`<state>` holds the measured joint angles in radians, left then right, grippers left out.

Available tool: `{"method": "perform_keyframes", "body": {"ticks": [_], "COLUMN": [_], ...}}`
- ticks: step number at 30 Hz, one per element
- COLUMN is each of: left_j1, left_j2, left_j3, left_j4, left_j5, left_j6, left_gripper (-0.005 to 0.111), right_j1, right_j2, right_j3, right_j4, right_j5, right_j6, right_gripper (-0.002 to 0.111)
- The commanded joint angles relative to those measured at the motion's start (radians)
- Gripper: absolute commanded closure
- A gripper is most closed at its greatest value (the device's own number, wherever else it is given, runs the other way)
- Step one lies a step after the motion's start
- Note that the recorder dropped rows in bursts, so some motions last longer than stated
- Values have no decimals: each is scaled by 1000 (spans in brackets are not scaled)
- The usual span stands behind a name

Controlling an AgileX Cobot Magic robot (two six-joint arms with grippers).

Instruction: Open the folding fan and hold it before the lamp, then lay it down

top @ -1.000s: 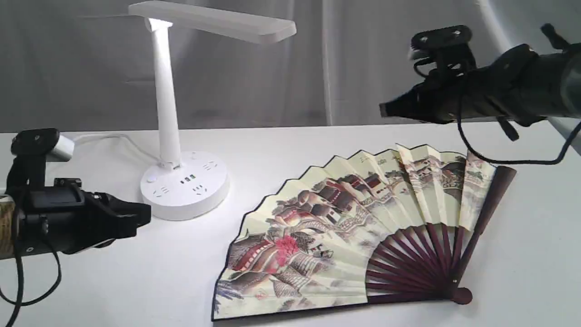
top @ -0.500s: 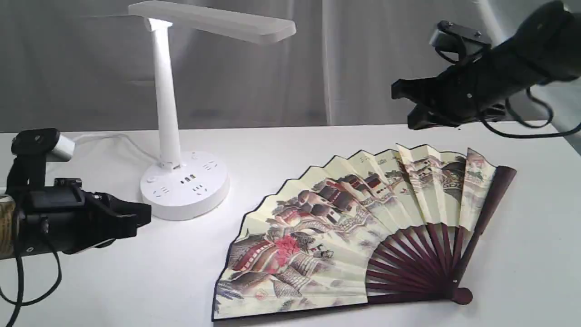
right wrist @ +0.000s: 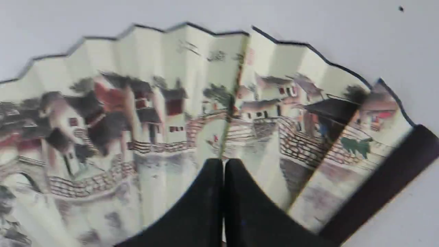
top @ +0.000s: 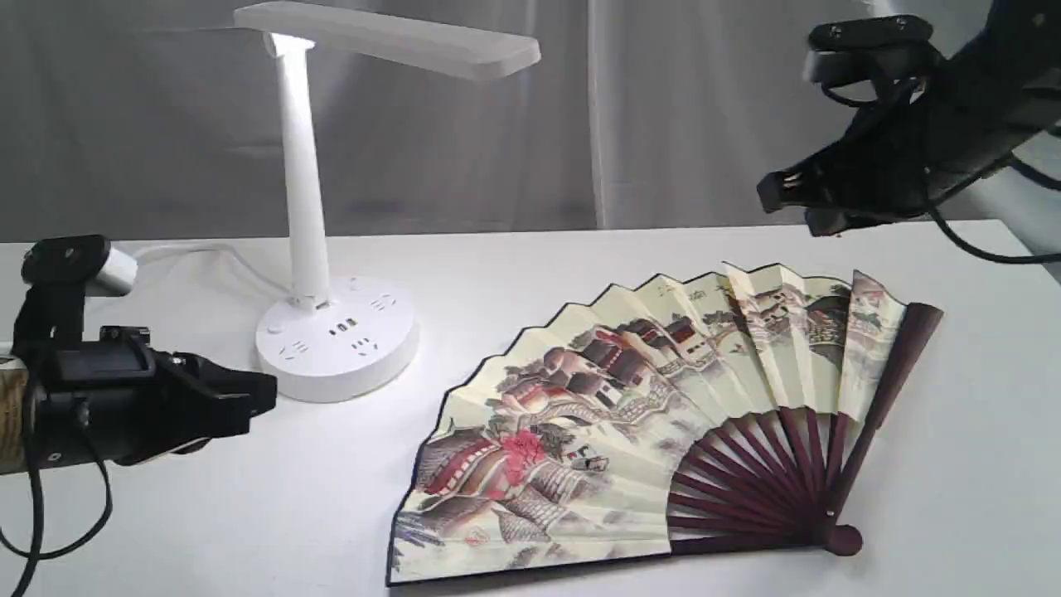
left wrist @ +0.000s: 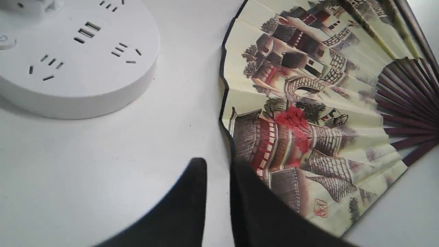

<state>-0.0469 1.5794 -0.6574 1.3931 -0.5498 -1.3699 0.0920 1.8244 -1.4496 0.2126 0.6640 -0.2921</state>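
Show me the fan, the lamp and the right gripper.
fan (top: 580,398), exterior view, painted paper.
lamp (top: 365,373), exterior view, round base.
right gripper (right wrist: 223,168), right wrist view, between its shut fingertips.

Bright, lamp (top: 301,207) lit; right wrist view blurred, prob. motion.

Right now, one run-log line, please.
maroon-ribbed cream paper folding fan: open, flat on white table | left hand: slightly open, empty | right hand: shut, empty, raised clear of fan

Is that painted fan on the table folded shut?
No, the folding fan lies spread wide open on the white table, with its pleated paper and maroon ribs fanned out.
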Motion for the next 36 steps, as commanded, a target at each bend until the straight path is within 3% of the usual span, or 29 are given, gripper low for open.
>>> {"method": "perform_keyframes", "body": {"ticks": [1,10,17,36], "left_j1": [1,1,1,1], "left_j2": [-7,-7,-7,-7], "left_j3": [3,3,3,3], "left_j4": [6,6,8,30], "left_j5": [-3,-3,-3,-3], "left_j6": [-20,-20,-19,-19], "left_gripper": [94,94,94,94], "right_j1": [-2,-2,-2,-2], "right_j2": [-90,-324,-569,-1254], "right_j3": [98,266,535,1078], "right_j4": [74,106,113,130], "right_j5": [-99,-146,-355,-677], "right_j6": [-52,-52,-49,-51], "right_gripper": [108,108,108,108]}}
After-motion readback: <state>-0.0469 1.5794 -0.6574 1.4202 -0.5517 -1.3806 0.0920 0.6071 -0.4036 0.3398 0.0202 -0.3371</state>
